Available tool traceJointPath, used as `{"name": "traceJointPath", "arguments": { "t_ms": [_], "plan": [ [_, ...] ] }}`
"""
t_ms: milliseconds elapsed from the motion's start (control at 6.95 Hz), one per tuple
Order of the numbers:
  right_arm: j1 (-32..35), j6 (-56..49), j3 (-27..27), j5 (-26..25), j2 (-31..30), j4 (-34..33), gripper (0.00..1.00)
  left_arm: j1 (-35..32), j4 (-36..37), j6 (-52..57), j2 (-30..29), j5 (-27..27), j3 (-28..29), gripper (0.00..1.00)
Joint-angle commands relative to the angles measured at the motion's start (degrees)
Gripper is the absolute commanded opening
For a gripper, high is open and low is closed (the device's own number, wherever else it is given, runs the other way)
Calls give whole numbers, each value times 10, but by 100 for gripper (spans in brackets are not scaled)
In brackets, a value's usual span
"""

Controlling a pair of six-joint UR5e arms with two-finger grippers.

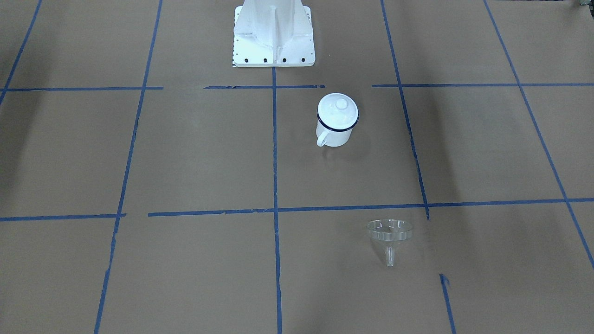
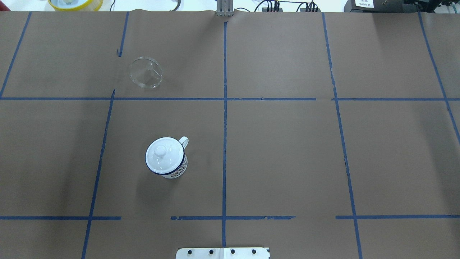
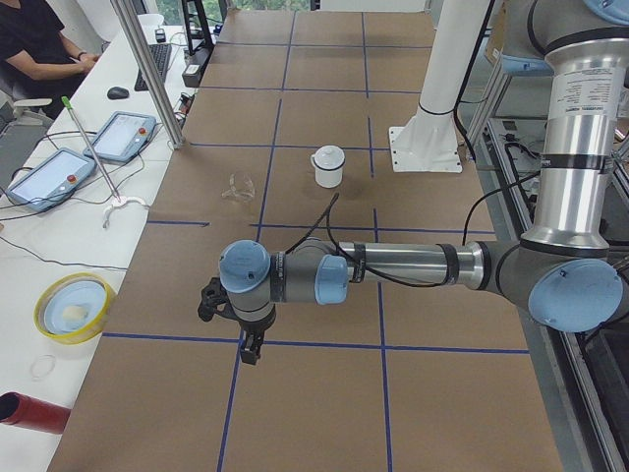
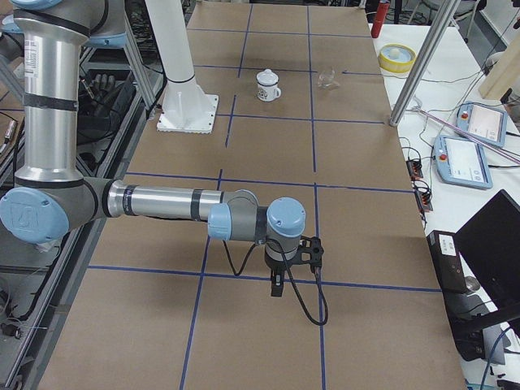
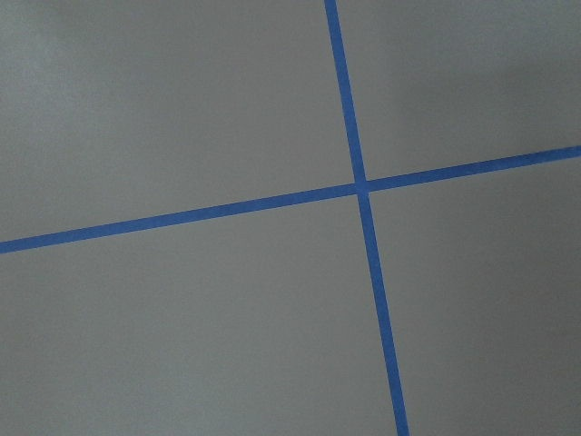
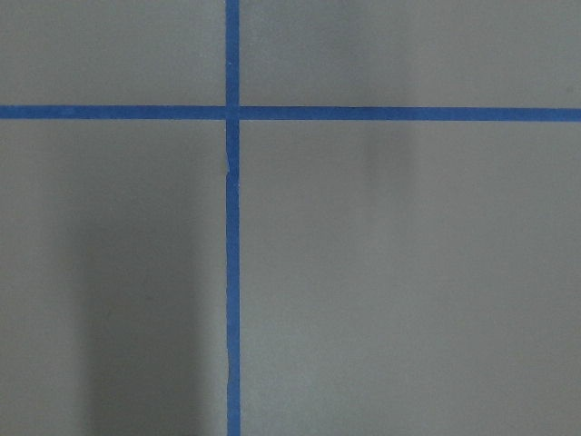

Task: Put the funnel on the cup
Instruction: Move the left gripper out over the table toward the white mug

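Observation:
The cup (image 1: 335, 133) is a white enamel mug with a dark blue rim, standing upright with a white domed lid (image 1: 338, 110) on it. It also shows in the overhead view (image 2: 176, 172), left of centre. The clear funnel (image 1: 389, 232) lies on the brown paper farther from the robot base, also seen from overhead (image 2: 145, 72). My left gripper (image 3: 252, 352) hangs over the table's left end, far from both. My right gripper (image 4: 277, 288) hangs over the right end. I cannot tell whether either is open or shut. Both wrist views show only paper and blue tape.
The white robot pedestal (image 1: 273, 32) stands at the table's near edge. A yellow bowl (image 3: 74, 307), a red cylinder (image 3: 29, 413), two teach pendants (image 3: 123, 136) and a metal post (image 3: 152, 74) are on the operators' side. A person (image 3: 39, 44) sits there.

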Motion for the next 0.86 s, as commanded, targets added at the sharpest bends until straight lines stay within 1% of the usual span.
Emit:
{"name": "traceJointPath", "arguments": {
  "t_ms": [0,144,432,576,719],
  "plan": [
    [0,0,1,0,0,0,100,0,-1,1,1,-1,-2,100],
    [0,0,1,0,0,0,100,0,-2,1,-1,-1,-5,100],
    [0,0,1,0,0,0,100,4,3,-3,-41,46,-33,100],
    [0,0,1,0,0,0,100,8,10,-58,-58,51,-70,100],
    [0,0,1,0,0,0,100,51,41,-125,-69,51,-137,100]
  ]
}}
